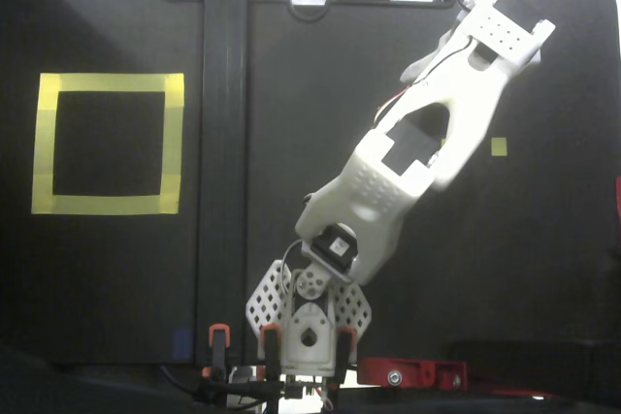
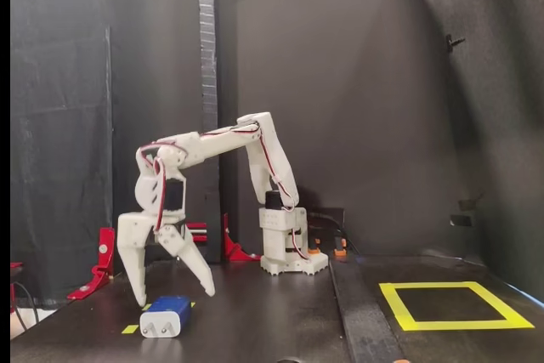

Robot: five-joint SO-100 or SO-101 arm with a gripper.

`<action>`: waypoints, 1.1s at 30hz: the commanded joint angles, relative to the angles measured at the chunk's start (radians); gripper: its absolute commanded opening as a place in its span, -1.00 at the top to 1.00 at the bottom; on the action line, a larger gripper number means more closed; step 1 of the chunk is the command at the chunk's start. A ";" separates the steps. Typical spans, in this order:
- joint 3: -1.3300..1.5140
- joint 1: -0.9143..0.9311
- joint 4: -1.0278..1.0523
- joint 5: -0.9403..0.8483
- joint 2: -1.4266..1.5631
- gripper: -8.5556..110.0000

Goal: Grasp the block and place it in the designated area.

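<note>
- In the low fixed view we have the white plastic two-finger gripper (image 2: 170, 295) hanging fingertips-down at lower left of the frame, jaws spread wide and empty.
- The small dark-blue plug-like block (image 2: 166, 316), with its pale prong end facing the camera, lies on the black tabletop (image 2: 272, 320) just below and between those fingertips, slightly nearer the camera than they are.
- We judge there is a small gap yet between tips and block; no contact shows.
- The block's long axis appears to run from the camera back towards the arm's side of the table, though at this low angle we cannot be sure, nor whether the open jaws straddle its narrow width.
- From the top-down fixed view the block is hidden under the white arm (image 1: 437, 143), which reaches to the upper right of the frame.
- The large square outline of wide yellow tape (image 1: 175, 143) sits at centre left there, well apart from the gripper, across a raised black strip (image 1: 223, 143); in the low view the same square (image 2: 399, 308) lies at lower right.
- Surface: matte black and flat, with a tiny yellow tape square (image 1: 499, 146) near the arm.
- Room: black drapes behind, open space around the block, so we judge a straight descent workable.
</note>
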 commanded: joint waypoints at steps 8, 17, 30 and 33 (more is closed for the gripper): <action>-0.023 -0.005 -0.025 -0.009 -0.037 0.16; -0.023 -0.005 -0.066 -0.009 -0.077 0.16; -0.021 -0.005 -0.064 -0.023 -0.083 0.51; -0.021 -0.005 -0.057 -0.023 -0.083 0.54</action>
